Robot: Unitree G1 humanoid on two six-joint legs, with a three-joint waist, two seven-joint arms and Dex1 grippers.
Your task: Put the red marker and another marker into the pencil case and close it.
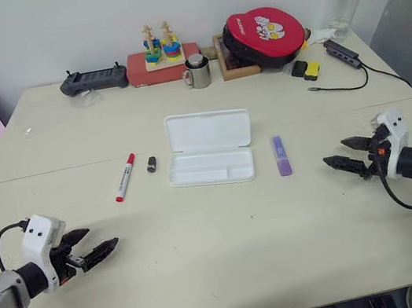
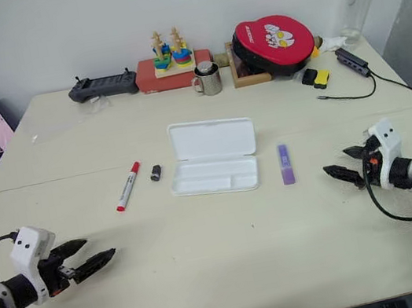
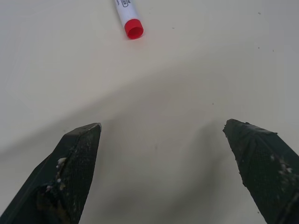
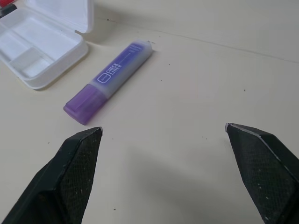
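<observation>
Both end effectors hang just over the table with their black fingers spread wide and nothing between them. Left end effector sits near the robot's left front corner, its fingers aimed toward the middle of the table. Right end effector is at the robot's right side, aimed inward at the purple marker, which lies a short way off from its tips.

At the centre lies the pencil case, open, with its lid folded flat away from the robot and its shallow tray on the near side; its long axis runs side to side. The red marker rests on the table to the left of the case, well apart from it, its long axis running near-to-far with a slight lean: red cap at the far end, red tail toward the robot and a little to the left. In the left wrist view that tail end points toward the spread fingers.

The purple marker lies just right of the case, not touching it, its long axis near-to-far and roughly square to the case's length. A small black piece lies between the red marker and the case.
</observation>
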